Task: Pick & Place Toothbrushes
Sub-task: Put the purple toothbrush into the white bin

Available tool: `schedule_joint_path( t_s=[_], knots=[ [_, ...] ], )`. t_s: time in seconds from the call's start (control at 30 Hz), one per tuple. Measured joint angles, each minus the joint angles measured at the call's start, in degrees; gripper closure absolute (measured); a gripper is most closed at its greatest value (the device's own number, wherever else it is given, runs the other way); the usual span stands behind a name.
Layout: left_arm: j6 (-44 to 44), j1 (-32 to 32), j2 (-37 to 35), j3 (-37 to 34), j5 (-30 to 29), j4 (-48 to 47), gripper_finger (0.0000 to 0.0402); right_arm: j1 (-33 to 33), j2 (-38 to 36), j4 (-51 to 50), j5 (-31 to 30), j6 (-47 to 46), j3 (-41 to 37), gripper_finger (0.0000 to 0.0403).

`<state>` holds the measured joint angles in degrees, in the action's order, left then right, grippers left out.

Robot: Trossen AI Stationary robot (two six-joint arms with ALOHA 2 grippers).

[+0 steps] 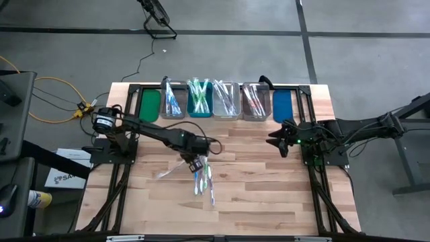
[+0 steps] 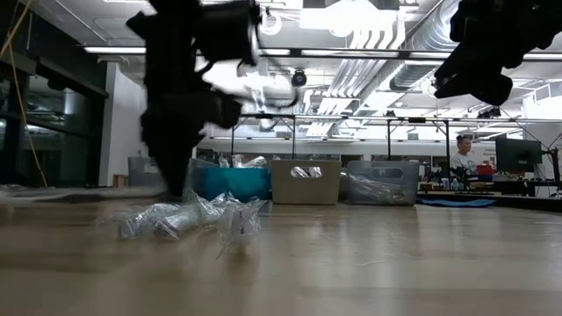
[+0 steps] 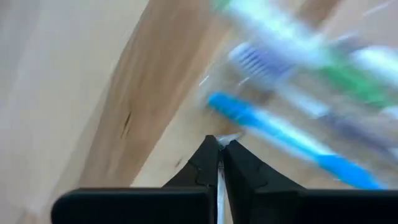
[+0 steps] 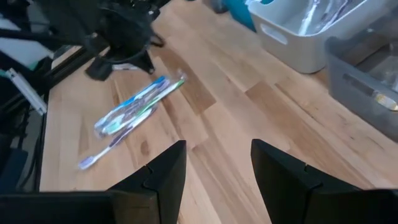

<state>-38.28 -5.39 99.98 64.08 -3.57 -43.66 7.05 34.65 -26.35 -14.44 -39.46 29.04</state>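
Several toothbrushes (image 1: 205,180) in clear wrappers, blue, green and purple, lie in a loose heap on the wooden table near its middle; they also show in the right wrist view (image 4: 134,106) and the low view (image 2: 189,218). My left gripper (image 1: 197,163) points down at the heap's far end, shut (image 3: 219,148). A blue toothbrush (image 3: 280,140) lies just beyond its fingertips. My right gripper (image 1: 279,142) waits open above the table's right side (image 4: 217,162), holding nothing. My left gripper comes from above, pointing down, and pinches a thin pale sliver (image 3: 219,180) between its two fingers, seemingly the edge of a clear wrapper. Which toothbrush it belongs to cannot be told. The heap still rests on the table (image 2: 167,224).
A row of bins stands along the far edge: clear (image 1: 173,101), teal (image 1: 199,101), white (image 1: 226,99) and grey, between a flat green mat and a flat blue (image 1: 282,105) mat; the bins hold toothbrushes. A person sits far behind the table (image 2: 463,154).
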Motion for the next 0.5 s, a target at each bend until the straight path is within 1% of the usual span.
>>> schedule_joint_path(
  t_s=[0.13,0.27,0.37,0.5],
  knots=[
    [11.65,0.93,-0.02,6.15,-0.44,-0.72,0.04,0.0,0.0,0.0,-0.74,-2.86,0.0,0.0229],
    [22.59,2.62,-0.04,13.78,-2.77,-2.57,0.0399,0.04,0.31,0.05,-0.44,-4.26,0.0,0.0229],
    [31.21,4.49,-0.05,20.27,-4.5,-3.59,0.0399,0.07,1.32,0.68,-0.42,-4.92,0.0,0.0229],
    [41.52,6.98,-0.09,28.76,-4.63,-4.87,0.0399,0.07,2.14,2.83,-0.54,-6.96,0.02,0.0229]
  ],
)
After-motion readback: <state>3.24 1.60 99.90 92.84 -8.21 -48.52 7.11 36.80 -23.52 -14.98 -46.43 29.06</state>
